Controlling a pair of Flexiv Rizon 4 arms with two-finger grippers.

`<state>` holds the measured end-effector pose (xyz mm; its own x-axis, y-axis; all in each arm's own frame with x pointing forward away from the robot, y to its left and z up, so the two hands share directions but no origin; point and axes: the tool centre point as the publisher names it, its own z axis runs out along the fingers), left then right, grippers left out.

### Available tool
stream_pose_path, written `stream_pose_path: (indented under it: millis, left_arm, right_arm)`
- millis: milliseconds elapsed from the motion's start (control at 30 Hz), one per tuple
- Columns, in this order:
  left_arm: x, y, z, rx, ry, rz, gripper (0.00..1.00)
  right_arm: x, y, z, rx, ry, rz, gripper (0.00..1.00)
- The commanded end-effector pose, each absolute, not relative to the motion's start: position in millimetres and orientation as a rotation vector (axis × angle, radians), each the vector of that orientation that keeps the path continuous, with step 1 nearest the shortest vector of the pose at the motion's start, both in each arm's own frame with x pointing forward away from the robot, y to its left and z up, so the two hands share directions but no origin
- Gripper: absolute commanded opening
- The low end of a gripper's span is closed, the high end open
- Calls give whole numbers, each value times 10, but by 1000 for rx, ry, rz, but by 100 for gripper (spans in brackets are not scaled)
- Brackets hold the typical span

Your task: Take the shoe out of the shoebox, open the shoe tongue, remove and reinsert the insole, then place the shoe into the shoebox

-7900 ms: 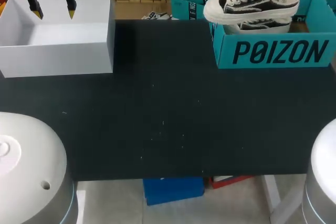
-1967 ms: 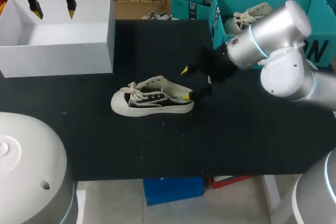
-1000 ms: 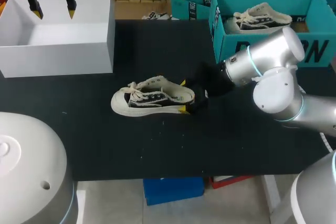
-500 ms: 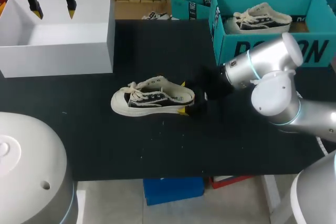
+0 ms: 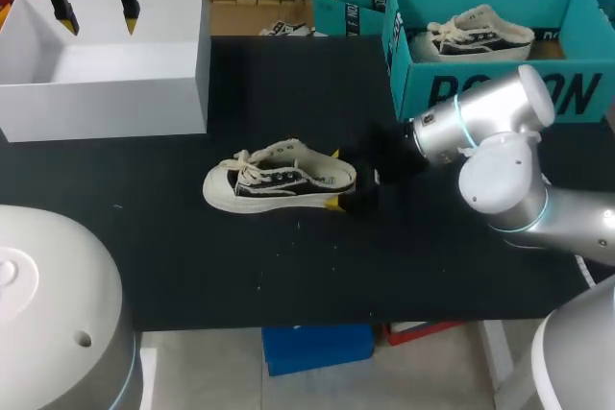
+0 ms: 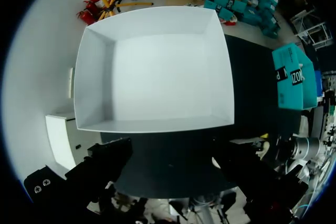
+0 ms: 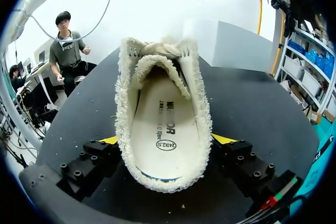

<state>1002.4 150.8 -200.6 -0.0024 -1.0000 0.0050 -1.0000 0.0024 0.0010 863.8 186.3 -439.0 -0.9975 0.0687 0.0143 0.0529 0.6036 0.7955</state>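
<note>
- the shoe (image 5: 274,180) is lying upright on the surface (image 5: 288,266), out of the teal shoebox (image 5: 500,93). that box is sitting back behind the right tool (image 5: 333,178), beside its arm, with another shoe (image 5: 471,34) resting inside.
- the right tool is standing wide open and straddling the heel. one yellow tip is sitting just beside each side of the heel, and the toe is pointing straight ahead of the tool. nothing is showing a real squeeze, so i am judging it as not yet gripping.
- seen from that wrist, the insole (image 7: 163,129) is lying flat inside the shoe between the fingers, with the tongue (image 7: 160,50) further ahead, looking not yet opened.
- the left tool (image 5: 97,12) is hanging open and holding nothing, over the near side of the white box (image 5: 106,93), well apart from the shoe.
- judging by this, the take-out step is looking finished, and the work is turning to bracing the heel for the tongue.
- the next move is probably calling for the right tool to close firmly on the heel without crushing the soft collar. the left tool is likely needing to come across to lift the tongue.
</note>
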Motion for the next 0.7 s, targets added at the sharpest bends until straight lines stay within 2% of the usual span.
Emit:
stream_pose_path:
  millis: [33,233,267,300,700]
  left_arm:
    - [10016,1502,-2001,2218,-2220,1,100]
    - [10016,1502,-2001,2218,-2220,1,100]
    - [10016,1502,-2001,2218,-2220,1,100]
    - [10016,1502,-2001,2218,-2220,1,100]
    - [9902,1371,-1923,2225,-2251,-32,100]
  right_arm:
    - [8653,1902,-4462,106,2784,1408,100]
    - [8660,1915,-4458,97,2790,1418,100]
    - [8659,1915,-4457,105,2799,1402,88]
    - [8656,1906,-4456,111,2794,1396,0]
    - [8656,1906,-4456,111,2794,1396,0]
